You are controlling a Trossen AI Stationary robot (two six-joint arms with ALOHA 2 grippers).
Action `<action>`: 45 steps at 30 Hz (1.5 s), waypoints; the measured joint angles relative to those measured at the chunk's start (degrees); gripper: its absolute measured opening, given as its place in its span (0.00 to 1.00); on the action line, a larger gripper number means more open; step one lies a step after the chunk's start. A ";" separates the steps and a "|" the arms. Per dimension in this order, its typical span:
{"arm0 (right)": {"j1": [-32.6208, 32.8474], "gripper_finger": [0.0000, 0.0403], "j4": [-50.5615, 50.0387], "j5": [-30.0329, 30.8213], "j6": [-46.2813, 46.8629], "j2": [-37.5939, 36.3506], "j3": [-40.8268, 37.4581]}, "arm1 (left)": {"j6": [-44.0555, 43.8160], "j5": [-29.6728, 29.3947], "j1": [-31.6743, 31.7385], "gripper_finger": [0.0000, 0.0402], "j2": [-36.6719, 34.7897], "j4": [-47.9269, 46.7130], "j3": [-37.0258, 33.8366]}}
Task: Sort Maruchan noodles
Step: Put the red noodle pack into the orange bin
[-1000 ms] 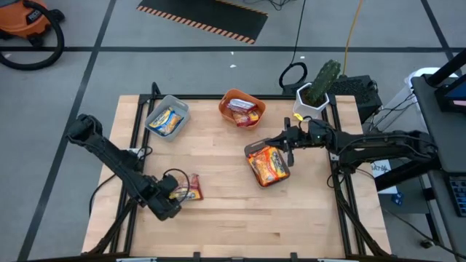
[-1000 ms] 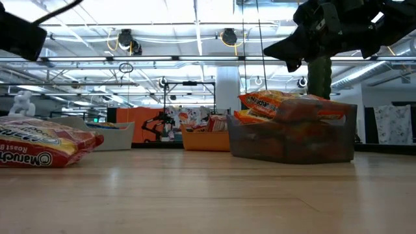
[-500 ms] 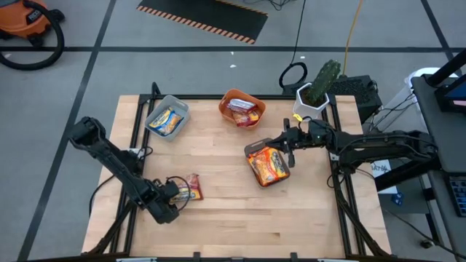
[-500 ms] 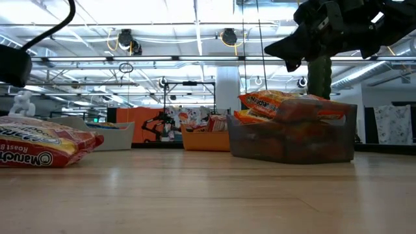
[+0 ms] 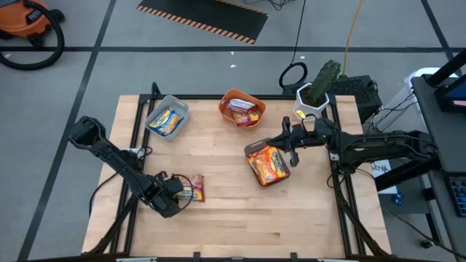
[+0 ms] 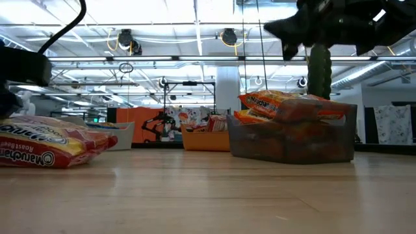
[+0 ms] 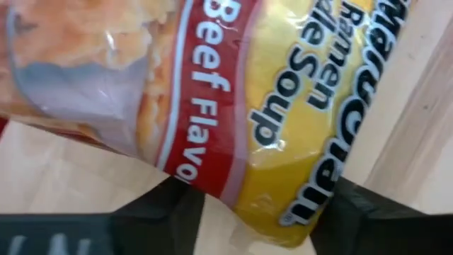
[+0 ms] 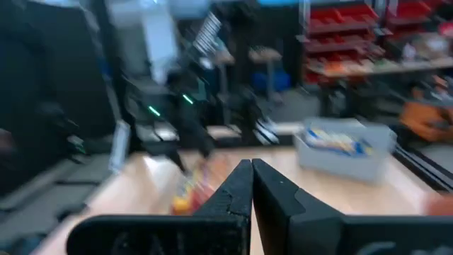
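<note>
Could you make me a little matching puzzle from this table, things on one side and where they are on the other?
Things:
1. grey tray
2. orange tray
3. dark clear bin
4. loose beef packet

Places:
a. between the fingers of the left claw, near the front left
b. far left corner, holding a yellow packet
c. far edge, middle
d. just under the right claw, full of orange packets

Pairs: 1-b, 2-c, 3-d, 4-a

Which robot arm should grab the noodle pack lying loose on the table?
Probably the left. The left gripper is right at the loose noodle packet, fingers open on either side of it. The right gripper, fingers shut, is far off beside the dark tray.
</note>
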 joint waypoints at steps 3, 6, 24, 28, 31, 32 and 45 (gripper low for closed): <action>1.22 0.01 4.07 -1.70 0.99 0.00 0.00 | 2.94 -0.29 0.81 0.41 0.02 0.09 -0.02; 2.75 0.01 5.88 -1.37 0.85 0.00 0.00 | 6.70 -2.23 1.31 0.30 0.10 0.28 -0.10; 7.28 0.01 8.32 9.28 2.20 2.50 0.45 | 26.77 -18.49 8.99 0.07 0.20 0.57 8.28; 9.08 0.01 1.02 12.73 3.58 4.28 4.51 | 30.69 -23.41 11.05 0.07 0.18 2.02 12.55; 11.47 0.01 -5.51 14.33 3.86 6.82 8.99 | 33.65 -25.77 12.21 0.06 0.14 4.07 14.77; 12.30 0.01 -6.94 15.04 3.87 8.11 10.61 | 34.57 -26.44 12.50 0.06 0.14 4.99 15.22; 17.37 0.15 -11.06 20.96 1.37 23.08 22.16 | 37.58 -31.60 16.98 0.06 0.14 10.42 23.46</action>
